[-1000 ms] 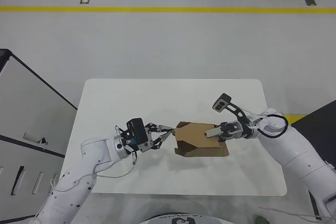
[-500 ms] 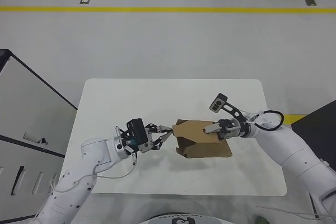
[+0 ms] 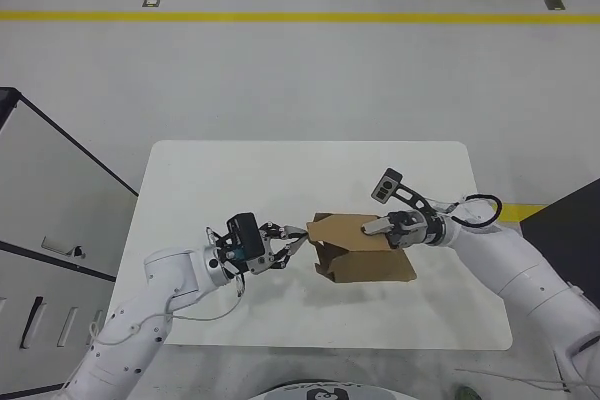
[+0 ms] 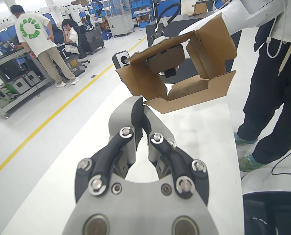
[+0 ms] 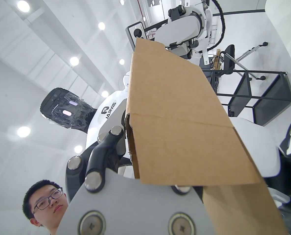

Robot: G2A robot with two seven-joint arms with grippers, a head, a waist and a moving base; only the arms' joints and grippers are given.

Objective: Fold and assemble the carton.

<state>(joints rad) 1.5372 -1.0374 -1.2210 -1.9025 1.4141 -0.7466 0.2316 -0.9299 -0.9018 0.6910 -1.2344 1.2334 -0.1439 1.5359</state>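
The brown corrugated cardboard carton [image 3: 358, 248] is held half-opened above the white rectangular table [image 3: 280, 170], between the two arms. The right pincer [image 3: 372, 229] is clamped on the carton's upper panel, with the board running in between its fingers. The left pincer [image 4: 140, 102] has its fingers drawn together, the tips right at the corner of the low flap just ahead of them. Whether they actually nip the board I cannot tell. My worry is the open end facing the left pincer. Its side flaps splay outward unevenly, so a push there could crease one or skew the sleeve. If the right pincer's hold slips, the carton may collapse flat.
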